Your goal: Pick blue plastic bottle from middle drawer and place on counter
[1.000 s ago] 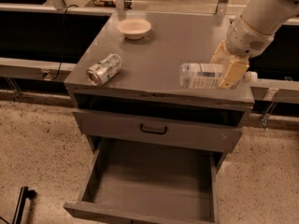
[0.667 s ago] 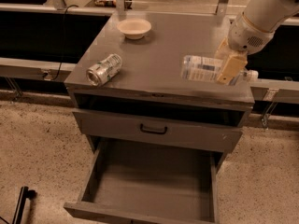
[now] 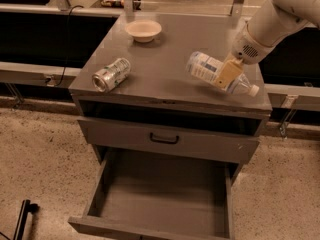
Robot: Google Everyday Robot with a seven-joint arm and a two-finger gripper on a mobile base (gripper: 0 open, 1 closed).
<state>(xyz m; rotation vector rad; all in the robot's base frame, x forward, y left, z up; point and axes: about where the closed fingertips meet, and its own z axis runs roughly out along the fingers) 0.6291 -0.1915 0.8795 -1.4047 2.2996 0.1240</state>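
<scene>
The blue plastic bottle [image 3: 202,67], clear with a pale blue-and-white label and a white cap, is held tilted over the right side of the counter [image 3: 165,59], cap end pointing down to the right. My gripper [image 3: 226,76] reaches in from the upper right and is starting to open around the bottle's middle, with a tan finger [image 3: 228,72] across its front. The middle drawer [image 3: 160,196] is pulled out at the bottom, and its flat grey floor is bare.
A crushed silver-green can [image 3: 110,74] lies on the counter's left front. A pale bowl [image 3: 143,30] stands at the counter's back. A closed drawer front with a black handle [image 3: 164,139] sits above the open drawer. The floor around is speckled.
My gripper has shifted a little left and up over the counter with the bottle. The bottle now tilts more, cap end down to the right. The can and bowl have not moved.
</scene>
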